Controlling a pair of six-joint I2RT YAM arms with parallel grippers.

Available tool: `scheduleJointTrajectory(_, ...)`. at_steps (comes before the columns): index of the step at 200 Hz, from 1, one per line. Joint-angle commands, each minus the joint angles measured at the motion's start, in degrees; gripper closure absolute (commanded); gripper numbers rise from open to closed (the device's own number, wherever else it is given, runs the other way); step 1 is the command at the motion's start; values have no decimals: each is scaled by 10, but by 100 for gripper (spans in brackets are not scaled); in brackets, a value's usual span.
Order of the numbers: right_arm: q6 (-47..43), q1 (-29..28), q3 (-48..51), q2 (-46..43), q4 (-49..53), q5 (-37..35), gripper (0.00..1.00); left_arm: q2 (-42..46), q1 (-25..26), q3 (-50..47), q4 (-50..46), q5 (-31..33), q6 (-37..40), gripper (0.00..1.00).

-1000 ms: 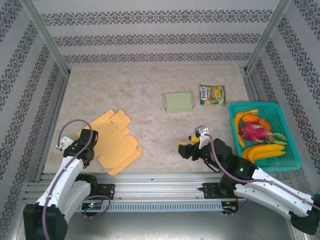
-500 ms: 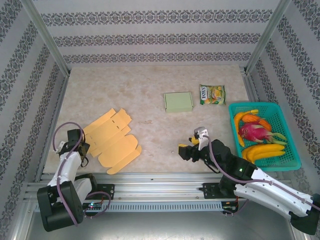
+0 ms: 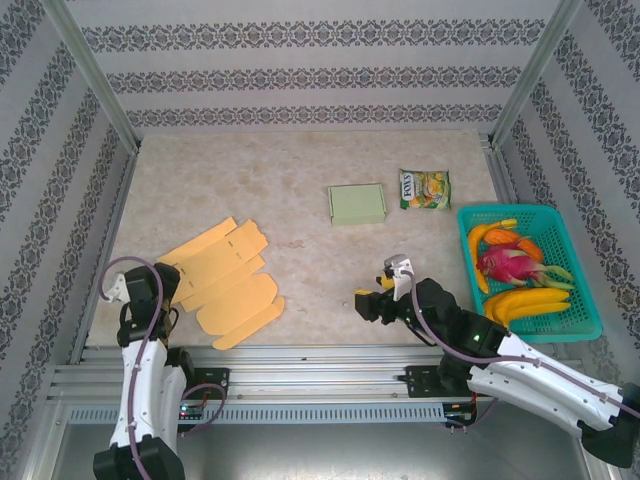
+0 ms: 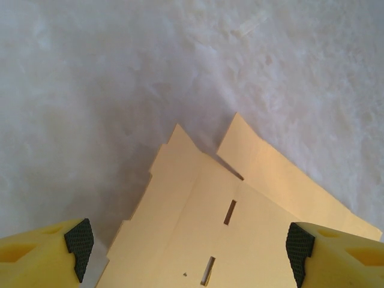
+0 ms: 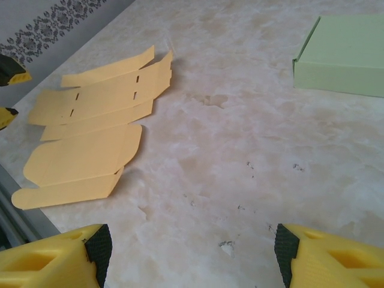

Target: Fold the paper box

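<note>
While both arms sit low at the near edge, the flat orange box blank [image 3: 225,282] lies unfolded on the left side of the marbled table [image 3: 300,160], just ahead of the left arm and well apart from the right one. Now the left gripper [image 4: 187,243]: its yellow fingers are spread wide with nothing between them, and its wrist camera looks down on the slotted panels and one pointed corner of the blank. Over on the right, the right gripper [image 5: 192,247] is less widely open and holding nothing, poised over bare tabletop, with the blank away to its left and the pale green box [image 3: 357,203] beyond it. A snack packet [image 3: 425,188] and a teal basket [image 3: 590,322] of fruit sit off to the right, out of the play. As for the card, I'd call it thin and light, stiff enough across each panel but ready to hinge along its creases. It looks likely to skate on that smooth top if pushed, and it is easy to dent if pinched hard. Lying dead flat, it offers no lip in the middle. The best bite, to my eye, is an outer flap, say the long rounded one nearest the arms, with the other gripper pressing a centre panel to keep it put.
</note>
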State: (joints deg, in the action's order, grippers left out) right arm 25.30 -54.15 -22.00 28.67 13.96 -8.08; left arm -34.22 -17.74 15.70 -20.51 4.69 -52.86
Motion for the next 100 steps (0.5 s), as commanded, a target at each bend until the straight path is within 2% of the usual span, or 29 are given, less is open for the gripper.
scheduleJointTrajectory(1, -7, -2, 9, 0, -16, 4, 26, -50, -2, 1, 22, -1, 8, 13)
scheduleJointTrajectory(26, -7, -2, 11, 0, -18, 3, 25, -103, -2, 8, 53, -13, 10, 13)
scheduleJointTrajectory(100, -5, 1, 14, 12, -31, 11, 25, -170, -2, 8, 119, -24, 6, 13)
